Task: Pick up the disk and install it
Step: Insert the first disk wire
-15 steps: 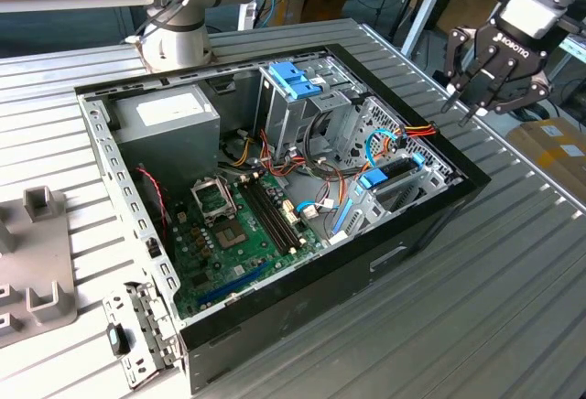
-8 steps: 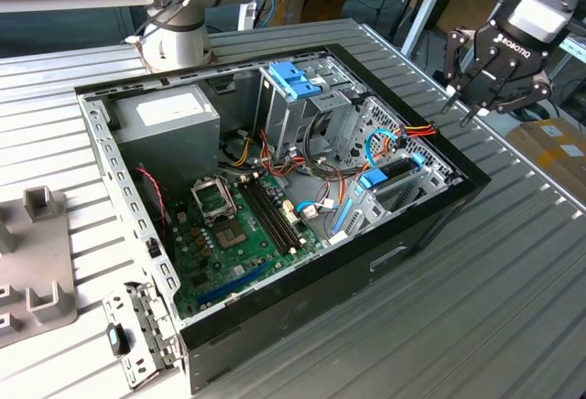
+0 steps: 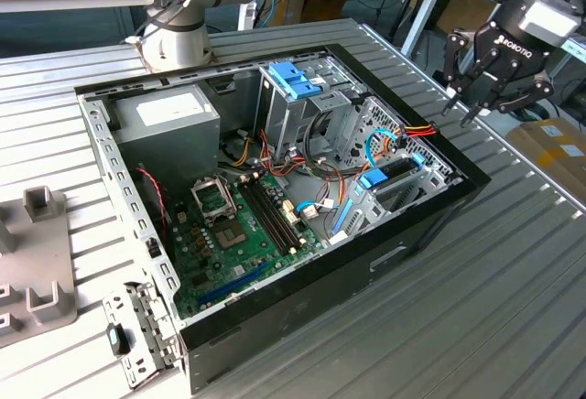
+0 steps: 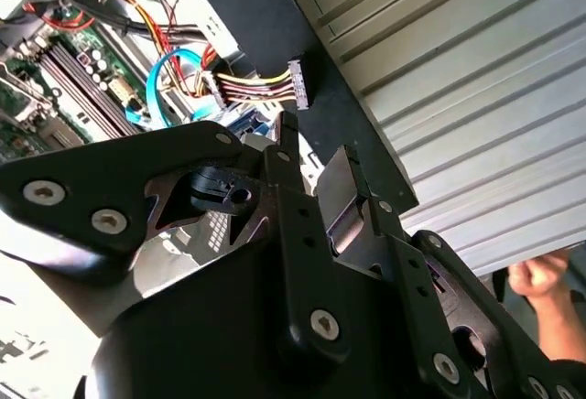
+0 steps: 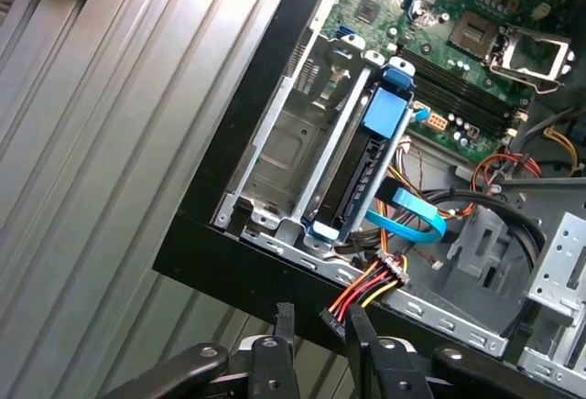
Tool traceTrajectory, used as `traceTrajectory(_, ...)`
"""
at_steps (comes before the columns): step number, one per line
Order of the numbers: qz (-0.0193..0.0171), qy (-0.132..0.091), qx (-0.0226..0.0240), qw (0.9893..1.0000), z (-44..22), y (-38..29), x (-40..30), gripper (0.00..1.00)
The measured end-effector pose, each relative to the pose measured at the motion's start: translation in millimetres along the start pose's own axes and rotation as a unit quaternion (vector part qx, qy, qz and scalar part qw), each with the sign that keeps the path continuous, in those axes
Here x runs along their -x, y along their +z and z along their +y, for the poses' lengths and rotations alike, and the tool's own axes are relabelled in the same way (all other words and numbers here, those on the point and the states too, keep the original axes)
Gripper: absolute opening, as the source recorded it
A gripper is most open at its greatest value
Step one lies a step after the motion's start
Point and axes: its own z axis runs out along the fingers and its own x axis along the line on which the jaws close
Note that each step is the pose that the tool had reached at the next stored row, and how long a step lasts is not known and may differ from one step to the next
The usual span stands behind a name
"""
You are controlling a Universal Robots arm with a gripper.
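Note:
The disk (image 5: 359, 176) stands on edge in a slot of the silver drive cage (image 5: 284, 147), at the corner of the open computer case (image 3: 430, 221). Its side is dark, with a blue plastic frame and a blue tab on top. In the exterior view the disk (image 3: 388, 179) sits low at the case's right end. My gripper (image 3: 485, 106) hangs above and outside that end of the case, open and holding nothing. In both wrist views the black fingertips (image 5: 284, 317) are apart over the case rim, with nothing in the gripper (image 4: 316, 147).
A loose connector on red, yellow and black wires (image 5: 362, 300) lies over the case rim just under the fingers. Inside are a green motherboard (image 3: 247, 225), a grey box (image 3: 165, 115) and a blue latch on a cage (image 3: 293, 79). A person's hand (image 4: 545, 275) shows beyond the table edge.

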Motion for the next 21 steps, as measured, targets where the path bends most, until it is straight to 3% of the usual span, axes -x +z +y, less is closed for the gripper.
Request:
traceTrajectory(6, 0.0009, -0.028, 0.0019, 0.9996, 0.0, 0.0, 0.0, 0.36)
traceTrajectory(11, 0.0018, -0.052, 0.0036, 0.9986, 0.0, 0.0, 0.0, 0.36)
traceTrajectory(17, 0.0026, -0.077, 0.0053, 0.9970, 0.0, 0.0, 0.0, 0.36)
traceTrajectory(21, 0.0033, -0.099, 0.0068, 0.9951, 0.0, 0.0, 0.0, 0.36)
